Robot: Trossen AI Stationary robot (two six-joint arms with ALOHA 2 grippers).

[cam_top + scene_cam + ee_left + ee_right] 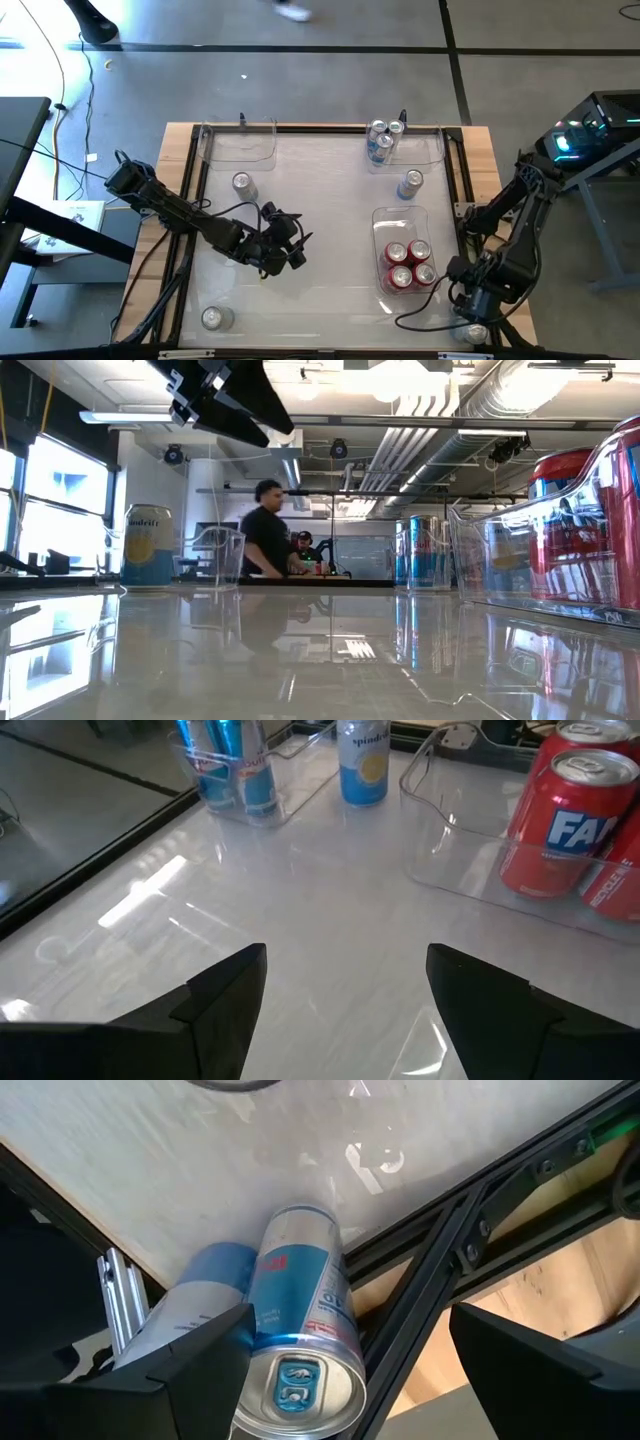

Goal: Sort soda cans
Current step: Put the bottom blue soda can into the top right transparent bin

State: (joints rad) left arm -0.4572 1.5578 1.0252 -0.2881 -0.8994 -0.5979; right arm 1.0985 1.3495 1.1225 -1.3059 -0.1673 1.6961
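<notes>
At table's near right corner, right gripper (345, 1370) spread around blue-and-silver can (300, 1330), shown best in right wrist view; can clear of both fingers. Left gripper (290, 245) spread mid-table, empty. Glossy red cans (408, 265) half-fill clear plastic bin (400, 215); slim blue cans (382, 140) in far bin (425, 150).

Looks like an open-plan lab or workshop: exposed ceiling ducts (500, 405), concrete floor (300, 80), people (266, 530) at benches behind the robot table (320, 190).
</notes>
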